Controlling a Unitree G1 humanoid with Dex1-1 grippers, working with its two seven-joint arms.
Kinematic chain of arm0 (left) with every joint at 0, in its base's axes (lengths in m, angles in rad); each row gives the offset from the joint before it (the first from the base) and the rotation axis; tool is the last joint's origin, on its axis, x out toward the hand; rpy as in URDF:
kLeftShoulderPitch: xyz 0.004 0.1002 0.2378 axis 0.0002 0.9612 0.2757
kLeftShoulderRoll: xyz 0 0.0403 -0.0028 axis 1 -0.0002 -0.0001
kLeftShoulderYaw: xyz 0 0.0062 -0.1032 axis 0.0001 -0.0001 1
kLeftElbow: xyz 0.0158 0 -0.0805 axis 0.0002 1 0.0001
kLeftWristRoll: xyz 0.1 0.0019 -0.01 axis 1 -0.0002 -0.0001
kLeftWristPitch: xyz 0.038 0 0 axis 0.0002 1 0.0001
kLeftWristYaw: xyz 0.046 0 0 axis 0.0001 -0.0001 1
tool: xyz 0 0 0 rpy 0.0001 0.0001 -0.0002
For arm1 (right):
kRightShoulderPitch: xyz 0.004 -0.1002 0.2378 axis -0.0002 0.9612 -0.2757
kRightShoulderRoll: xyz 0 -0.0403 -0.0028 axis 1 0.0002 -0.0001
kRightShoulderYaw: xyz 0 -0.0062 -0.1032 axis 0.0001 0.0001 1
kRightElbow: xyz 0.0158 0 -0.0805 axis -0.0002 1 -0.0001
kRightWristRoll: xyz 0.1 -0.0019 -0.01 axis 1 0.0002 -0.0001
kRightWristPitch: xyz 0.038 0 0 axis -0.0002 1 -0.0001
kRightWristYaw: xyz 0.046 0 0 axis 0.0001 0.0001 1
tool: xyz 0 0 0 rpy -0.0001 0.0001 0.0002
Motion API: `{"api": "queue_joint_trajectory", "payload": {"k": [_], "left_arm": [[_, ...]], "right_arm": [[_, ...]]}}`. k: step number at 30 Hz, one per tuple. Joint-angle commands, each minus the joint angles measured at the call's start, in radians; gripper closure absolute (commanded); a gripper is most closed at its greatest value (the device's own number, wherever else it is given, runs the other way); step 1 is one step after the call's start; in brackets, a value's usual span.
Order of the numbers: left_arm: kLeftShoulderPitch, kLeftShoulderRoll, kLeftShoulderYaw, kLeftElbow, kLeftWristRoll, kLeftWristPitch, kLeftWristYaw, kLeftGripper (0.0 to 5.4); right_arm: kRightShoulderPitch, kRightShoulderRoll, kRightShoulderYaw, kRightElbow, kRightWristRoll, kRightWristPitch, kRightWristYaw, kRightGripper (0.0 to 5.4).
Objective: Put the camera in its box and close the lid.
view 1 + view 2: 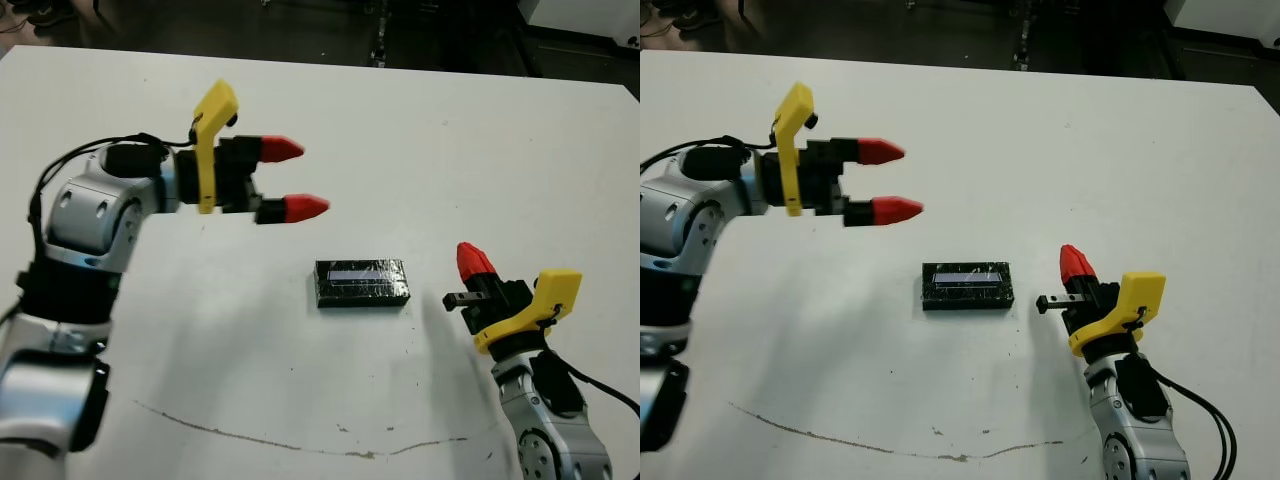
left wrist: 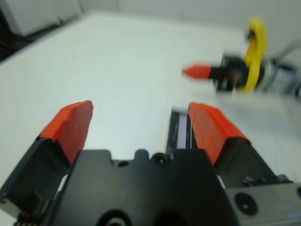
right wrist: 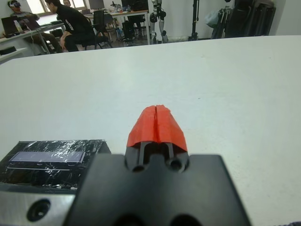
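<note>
My left hand (image 1: 292, 179) hovers above the desk (image 1: 450, 130), well clear of its surface, toward the left edge; its two red-tipped fingers (image 1: 304, 207) stand wide apart and point across toward the right edge. The hand grips nothing.

In the middle of the desk lies the lid (image 1: 362, 283), black and glossy, with its pale strip uppermost. Its long axis runs parallel to the near edge, from left to right. It appears to be seated flat over the box; neither the white tray nor the camera can be seen, so I judge both to be beneath it, and the task close to done or done.

My right hand (image 1: 474, 262) rests low, toward the near right corner, just beside the lid's right end but apart from it. Its fingers (image 3: 156, 125) are pressed together, tip to tip, with nothing between them.

The deciding relation: the lid lies to the right of and below my left hand, and directly left of my right hand. The right hand is the nearer, and at the lid's own height.
</note>
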Motion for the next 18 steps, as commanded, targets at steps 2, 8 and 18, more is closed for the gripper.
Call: {"api": "queue_joint_trajectory", "payload": {"k": [2,8,18], "left_arm": [[0.063,-0.069,0.001,-0.046,-0.028,0.019,0.115,1.50],[0.139,-0.129,-0.053,-0.085,-0.035,0.010,0.202,2.38],[0.201,-0.153,-0.160,-0.062,0.012,0.019,0.294,3.90]], "right_arm": [[0.005,-0.011,-0.010,0.003,-0.002,0.001,-0.004,5.40],[0.001,-0.015,-0.021,0.014,-0.003,-0.020,0.002,5.40],[-0.013,-0.009,-0.052,0.038,-0.009,-0.067,-0.010,5.40]]}}
